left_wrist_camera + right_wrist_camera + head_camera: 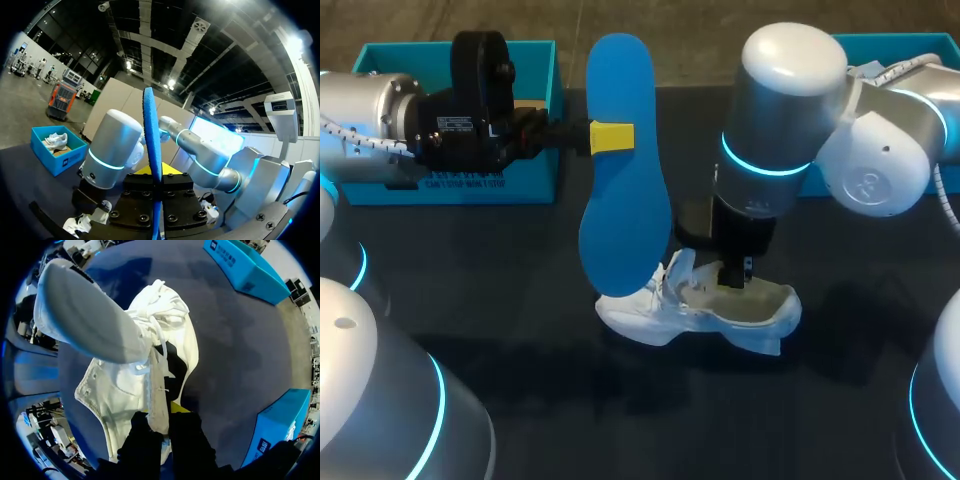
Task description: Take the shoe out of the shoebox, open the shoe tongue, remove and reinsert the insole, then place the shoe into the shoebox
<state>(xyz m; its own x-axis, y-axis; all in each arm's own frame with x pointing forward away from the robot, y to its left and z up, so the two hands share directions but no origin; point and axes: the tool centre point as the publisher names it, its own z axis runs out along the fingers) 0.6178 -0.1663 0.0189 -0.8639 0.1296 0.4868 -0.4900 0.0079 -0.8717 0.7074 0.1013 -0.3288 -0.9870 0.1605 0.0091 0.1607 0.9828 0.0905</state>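
My left gripper holds a long blue insole upright over the table, shut on its middle; its toe end hangs down to the white shoe. In the left wrist view the insole stands edge-on between the fingers of the gripper. The shoe lies on the dark table. My right gripper comes down into its opening. In the right wrist view that gripper is shut on a white strip of the upper, seemingly the side edge of the opening, pulled up from the shoe. The shoe's pale tongue stands up beside it.
A blue shoebox stands at the back left behind my left wrist. A second blue box at the back right lies partly behind my right arm; the left wrist view shows another white shoe inside it.
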